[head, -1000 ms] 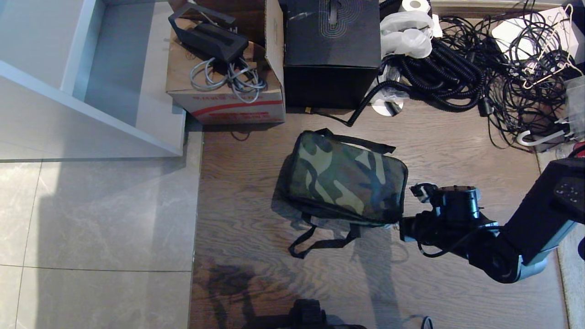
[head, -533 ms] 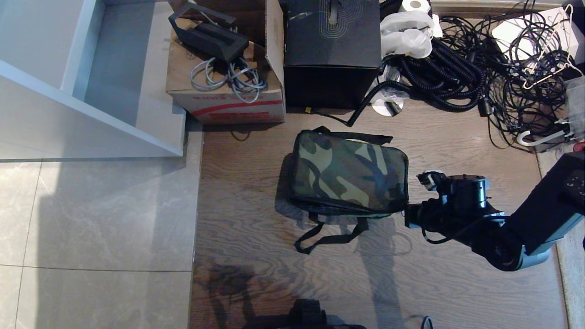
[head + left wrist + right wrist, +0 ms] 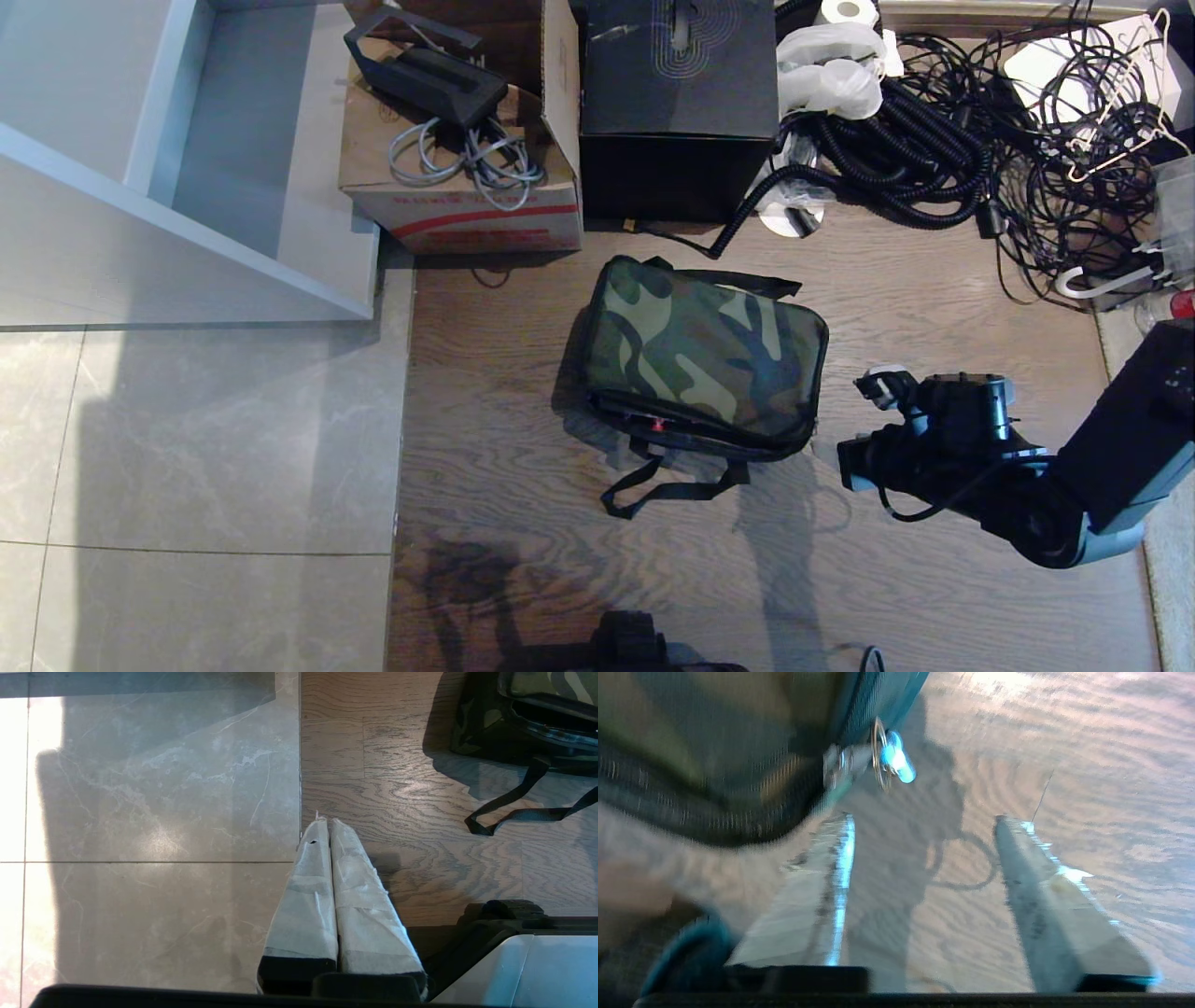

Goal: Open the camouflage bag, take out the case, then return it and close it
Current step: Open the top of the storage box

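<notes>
The right gripper (image 3: 920,826) stands wide apart and empty just off the near right corner of the camouflage bag (image 3: 705,359), its fingers (image 3: 822,882) close to a metal zipper pull (image 3: 878,758) but, as far as the blurred wrist view shows, not touching it. The bag lies flat on the wood floor (image 3: 915,308), straps trailing toward the near side. Grey tiles (image 3: 205,439) adjoin on the left. A cardboard box (image 3: 457,205), a black box (image 3: 677,103) and tangled cables (image 3: 980,140) line the far side. The left gripper (image 3: 327,826) is pressed together over the floor.
</notes>
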{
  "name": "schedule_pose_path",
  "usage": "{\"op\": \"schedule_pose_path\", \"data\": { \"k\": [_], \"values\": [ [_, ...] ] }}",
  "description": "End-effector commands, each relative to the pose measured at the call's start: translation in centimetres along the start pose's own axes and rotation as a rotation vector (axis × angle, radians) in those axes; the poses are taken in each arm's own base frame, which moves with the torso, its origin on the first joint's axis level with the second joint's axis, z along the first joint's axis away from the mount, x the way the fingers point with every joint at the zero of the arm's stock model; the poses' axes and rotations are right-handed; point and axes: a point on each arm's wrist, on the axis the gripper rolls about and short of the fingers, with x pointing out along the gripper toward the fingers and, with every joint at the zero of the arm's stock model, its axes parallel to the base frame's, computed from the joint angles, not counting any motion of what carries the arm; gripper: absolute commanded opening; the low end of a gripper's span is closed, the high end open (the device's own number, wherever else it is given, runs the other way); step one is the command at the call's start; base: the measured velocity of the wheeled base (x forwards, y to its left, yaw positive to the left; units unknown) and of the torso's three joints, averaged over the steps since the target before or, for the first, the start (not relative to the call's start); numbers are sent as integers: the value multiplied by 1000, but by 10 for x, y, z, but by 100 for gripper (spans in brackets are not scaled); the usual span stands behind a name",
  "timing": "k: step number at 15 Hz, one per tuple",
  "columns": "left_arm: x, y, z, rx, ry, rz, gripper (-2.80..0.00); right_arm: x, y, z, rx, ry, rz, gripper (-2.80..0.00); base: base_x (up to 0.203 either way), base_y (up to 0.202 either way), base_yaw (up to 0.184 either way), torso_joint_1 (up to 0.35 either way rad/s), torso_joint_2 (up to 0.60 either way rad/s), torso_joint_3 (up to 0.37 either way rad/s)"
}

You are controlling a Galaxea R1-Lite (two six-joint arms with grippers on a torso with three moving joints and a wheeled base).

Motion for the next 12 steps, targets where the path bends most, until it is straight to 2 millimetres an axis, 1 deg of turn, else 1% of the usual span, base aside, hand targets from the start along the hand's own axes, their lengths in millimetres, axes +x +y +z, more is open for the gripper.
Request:
{"op": "schedule_pose_path", "data": {
  "k": [1, 4, 6, 8, 9, 10, 12],
  "values": [
    [0, 0, 0, 0, 0, 1, -280, -3, -11, -3, -15, 4, 8, 0, 0, 0, 0, 0, 0, 0],
    [0, 0, 0, 1, 0, 1, -280, -3, -26, -4, -10, -7, 36, 0, 0, 0, 0, 0, 0, 0],
    [0, 0, 0, 0, 0, 1, -280, 0, -26, -11, -65, 10, 47, 0, 0, 0, 0, 0, 0, 0],
    [0, 0, 0, 0, 0, 1, -280, 4, -26, -12, -77, -35, 48, 0, 0, 0, 0, 0, 0, 0],
    [0, 0, 0, 0, 0, 1, -280, 3, -24, -15, -84, -49, 72, 0, 0, 0, 0, 0, 0, 0],
    [0, 0, 0, 0, 0, 1, -280, 6, -25, -13, -98, -69, 94, 0, 0, 0, 0, 0, 0, 0],
    [0, 0, 0, 0, 0, 1, -280, 19, -27, -6, -231, -108, 109, 0, 0, 0, 0, 0, 0, 0]
  ]
}}
